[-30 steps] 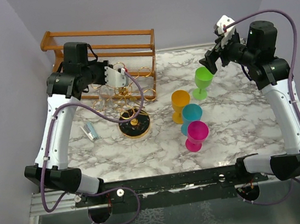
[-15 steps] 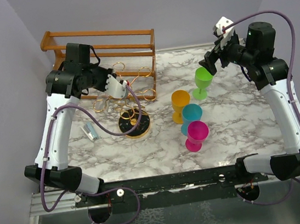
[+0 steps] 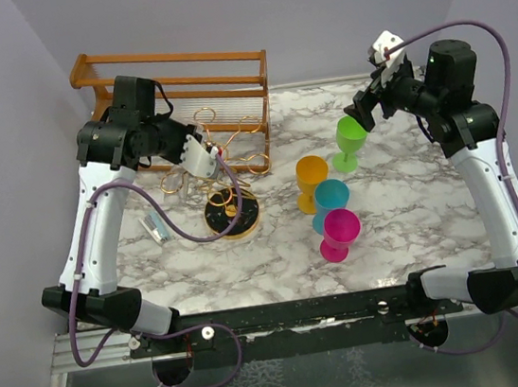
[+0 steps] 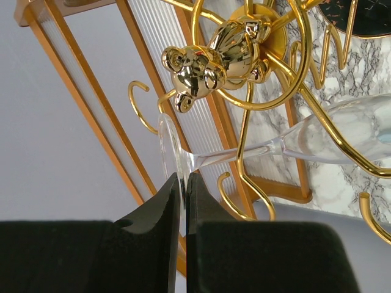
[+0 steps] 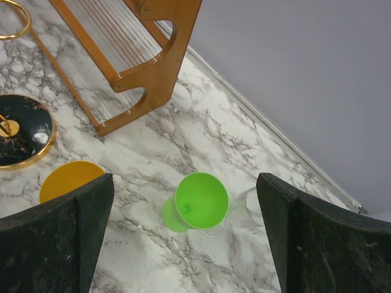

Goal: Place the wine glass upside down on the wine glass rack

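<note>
Wine glass [image 4: 244, 153] among rack loops, upside down
Left gripper [image 4: 183, 181] pinches its foot rim; stem crosses the gold wine glass rack [image 4: 244, 38]. Light, slick, brittle: grip foot or stem gently. Right gripper [image 5: 183, 186] spread wide.

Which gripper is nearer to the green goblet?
Right: the right gripper hovers above the green goblet; the left gripper is far off at the wine glass rack.

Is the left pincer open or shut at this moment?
Shut: in the left wrist view the left pincer clamps the thin foot of the clear wine glass.
</note>
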{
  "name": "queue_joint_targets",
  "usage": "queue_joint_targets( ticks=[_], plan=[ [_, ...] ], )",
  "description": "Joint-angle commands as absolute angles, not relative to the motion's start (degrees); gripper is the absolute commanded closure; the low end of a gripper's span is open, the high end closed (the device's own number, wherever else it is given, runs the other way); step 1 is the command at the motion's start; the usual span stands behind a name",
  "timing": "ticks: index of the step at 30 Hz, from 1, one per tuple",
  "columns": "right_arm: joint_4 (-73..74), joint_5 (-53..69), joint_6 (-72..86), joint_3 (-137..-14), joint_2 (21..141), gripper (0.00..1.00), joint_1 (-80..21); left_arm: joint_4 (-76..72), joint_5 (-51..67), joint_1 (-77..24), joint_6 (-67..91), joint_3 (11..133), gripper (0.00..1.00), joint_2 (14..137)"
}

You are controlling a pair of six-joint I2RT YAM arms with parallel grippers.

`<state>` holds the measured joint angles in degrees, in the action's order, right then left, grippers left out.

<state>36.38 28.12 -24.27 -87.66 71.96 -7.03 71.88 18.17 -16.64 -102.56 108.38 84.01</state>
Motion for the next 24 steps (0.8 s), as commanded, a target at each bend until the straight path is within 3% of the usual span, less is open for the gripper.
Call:
queue_joint_targets(
  ticks=[1, 24],
  plan=[
    [34.9, 28.1, -24.8, -87.1, 70.5, 0.0, -6.8, 73.7, 18.7, -16.9, -103.3, 110.7, 1.0, 82.3],
    [34.8, 27.6, -25.0, -86.8, 70.5, 0.0, -6.8, 72.6, 9.8, -16.9, -97.2, 108.8, 1.0, 79.9]
  ],
)
